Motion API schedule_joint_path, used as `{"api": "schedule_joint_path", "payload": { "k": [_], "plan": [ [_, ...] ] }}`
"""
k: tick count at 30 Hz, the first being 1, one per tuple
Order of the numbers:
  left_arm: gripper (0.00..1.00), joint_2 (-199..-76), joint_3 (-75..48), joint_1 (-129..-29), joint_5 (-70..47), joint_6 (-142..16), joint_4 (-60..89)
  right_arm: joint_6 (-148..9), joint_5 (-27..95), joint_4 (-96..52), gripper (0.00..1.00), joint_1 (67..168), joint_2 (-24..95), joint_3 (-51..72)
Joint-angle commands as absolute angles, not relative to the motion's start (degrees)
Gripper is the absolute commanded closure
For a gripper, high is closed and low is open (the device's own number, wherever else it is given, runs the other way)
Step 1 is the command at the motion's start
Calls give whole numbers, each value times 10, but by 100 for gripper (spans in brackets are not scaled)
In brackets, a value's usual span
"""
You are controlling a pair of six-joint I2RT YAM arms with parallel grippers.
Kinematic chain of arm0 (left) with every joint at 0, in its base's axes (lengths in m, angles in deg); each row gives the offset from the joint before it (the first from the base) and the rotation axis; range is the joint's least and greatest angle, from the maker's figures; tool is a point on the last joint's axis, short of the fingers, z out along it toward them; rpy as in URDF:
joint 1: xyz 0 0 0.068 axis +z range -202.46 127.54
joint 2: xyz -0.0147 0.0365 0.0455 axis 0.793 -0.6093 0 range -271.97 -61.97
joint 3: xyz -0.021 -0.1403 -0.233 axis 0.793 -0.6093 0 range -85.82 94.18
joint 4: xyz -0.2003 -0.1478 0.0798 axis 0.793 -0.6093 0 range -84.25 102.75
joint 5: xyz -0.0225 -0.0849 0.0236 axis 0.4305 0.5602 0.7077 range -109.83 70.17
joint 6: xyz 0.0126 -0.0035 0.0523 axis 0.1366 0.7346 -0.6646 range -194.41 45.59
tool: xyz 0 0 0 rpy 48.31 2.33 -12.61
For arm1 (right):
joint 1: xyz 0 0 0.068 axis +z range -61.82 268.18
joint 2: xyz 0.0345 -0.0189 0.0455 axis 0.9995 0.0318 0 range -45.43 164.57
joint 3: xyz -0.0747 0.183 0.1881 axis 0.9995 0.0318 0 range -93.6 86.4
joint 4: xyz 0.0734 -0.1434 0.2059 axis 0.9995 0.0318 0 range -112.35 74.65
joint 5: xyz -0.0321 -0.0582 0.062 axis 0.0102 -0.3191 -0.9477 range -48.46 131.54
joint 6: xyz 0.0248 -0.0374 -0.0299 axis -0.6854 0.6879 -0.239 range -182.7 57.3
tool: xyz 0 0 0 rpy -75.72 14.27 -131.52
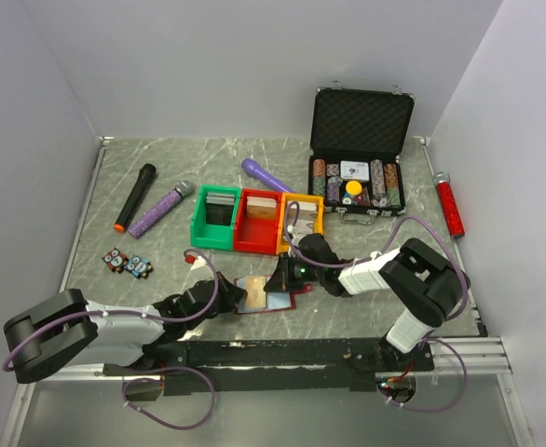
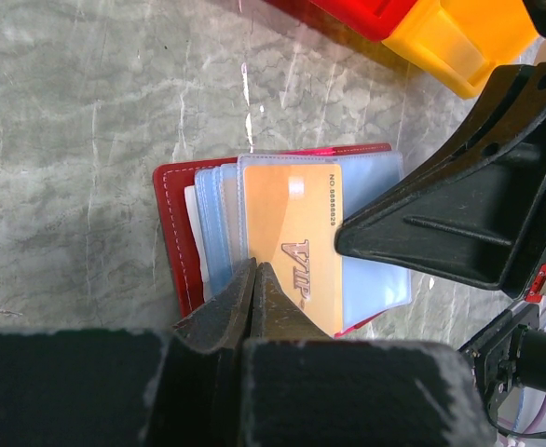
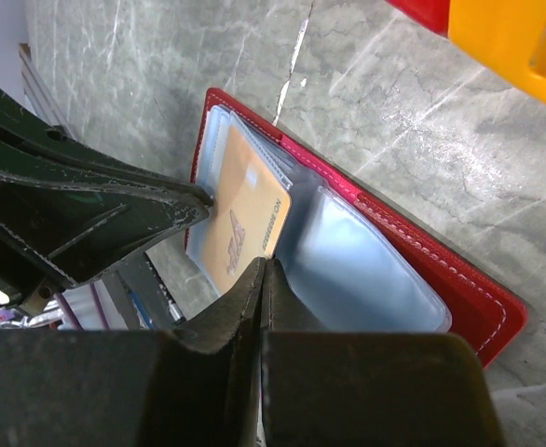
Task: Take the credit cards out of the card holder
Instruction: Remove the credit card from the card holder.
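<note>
The grey marbled worktop [image 2: 68,140] carries the dark-red folding card holder [image 2: 172,233], which lies open near the front edge between the arms with its pale blue sleeves [image 2: 375,289] facing up. The left claw [image 2: 255,270] is pressed together at the holder's edge. The right claw [image 3: 265,265] is pressed together at the orange VIP card [image 2: 287,223]; I cannot tell if it pinches the card. If the holder is pinned too lightly, a pull would likely drag it along, or the right claw could slip off the thin card.

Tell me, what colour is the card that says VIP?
Orange-gold, with dark VIP lettering. The card shows best in the left wrist view.
</note>
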State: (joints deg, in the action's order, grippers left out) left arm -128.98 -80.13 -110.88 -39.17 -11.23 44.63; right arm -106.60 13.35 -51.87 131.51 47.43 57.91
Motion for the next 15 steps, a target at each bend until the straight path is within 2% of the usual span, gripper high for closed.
{"api": "schedule_joint_path", "payload": {
  "k": [1, 15],
  "plan": [
    [99, -1303, -815, -1114, -378, -109, 391, -1069, 110, -565, 100, 1319, 474, 581],
    [99, -1274, -827, -1114, -393, -97, 367, -1060, 96, -561, 100, 1304, 455, 598]
  ]
}}
